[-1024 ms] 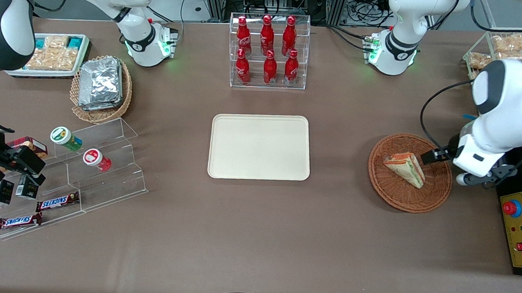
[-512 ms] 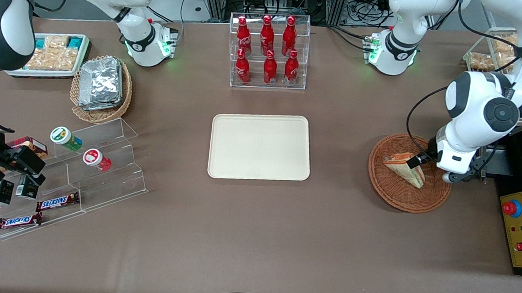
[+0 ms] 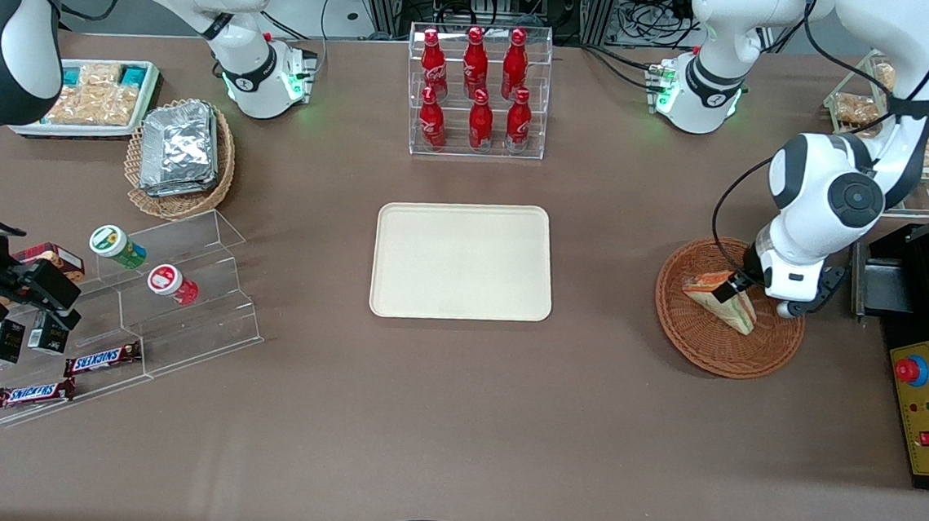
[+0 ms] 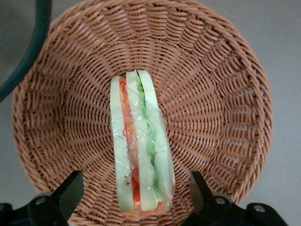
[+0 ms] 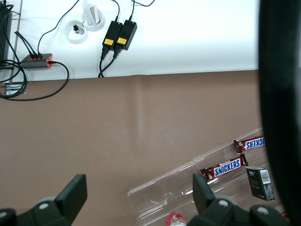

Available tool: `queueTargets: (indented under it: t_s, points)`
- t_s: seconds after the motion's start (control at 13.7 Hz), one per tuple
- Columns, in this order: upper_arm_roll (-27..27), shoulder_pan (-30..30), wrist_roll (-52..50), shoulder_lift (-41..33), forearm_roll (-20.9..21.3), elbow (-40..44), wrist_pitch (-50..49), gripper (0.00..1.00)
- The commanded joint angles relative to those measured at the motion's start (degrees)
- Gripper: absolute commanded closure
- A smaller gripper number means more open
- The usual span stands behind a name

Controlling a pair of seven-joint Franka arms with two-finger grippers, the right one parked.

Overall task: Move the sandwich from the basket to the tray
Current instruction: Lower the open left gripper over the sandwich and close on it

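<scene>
The sandwich [image 3: 708, 289], a wrapped white-bread wedge with orange, red and green filling, lies in the round reddish-brown wicker basket [image 3: 711, 355] toward the working arm's end of the table. My left gripper [image 3: 738, 296] hangs low over the basket, open. In the left wrist view the sandwich [image 4: 138, 150] lies on the basket [image 4: 216, 94] floor, and the gripper [image 4: 135, 193] is still above one end of it. Its fingertips [image 4: 70, 190] stand clear of the wrap on both sides. The cream-beige tray [image 3: 463, 260] sits bare at the table's middle.
A clear rack of red bottles [image 3: 479, 90] stands farther from the front camera than the tray. A black control box [image 3: 924, 407] and a wire snack rack [image 3: 893, 94] flank the basket. At the parked arm's end are a foil-pack basket [image 3: 182, 151], a snack tray [image 3: 92, 95] and an acrylic shelf [image 3: 151, 296].
The left gripper has moved from the basket's edge in over the sandwich and is still coming down. The sandwich and basket have not moved.
</scene>
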Motion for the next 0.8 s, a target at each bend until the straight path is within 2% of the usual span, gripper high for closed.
queueTargets:
  t_s: [0.0,0.37,0.44,0.59,0.66,0.73]
  points:
    - [0.1,0.3,-2.4,1.5,0.6,-1.6,4.1,0.0]
    - [0.1,0.7,-5.4,4.0,0.6,-1.5,6.3,0.0]
    - [0.1,0.7,-6.2,4.2,0.6,-1.4,6.4,0.12]
    - [0.1,0.7,-8.0,4.7,0.6,-1.1,6.4,0.86]
    - [0.1,0.7,-8.7,5.2,0.6,-0.9,6.4,1.0]
    - [0.1,0.7,-8.9,5.4,0.6,-0.9,6.4,1.0]
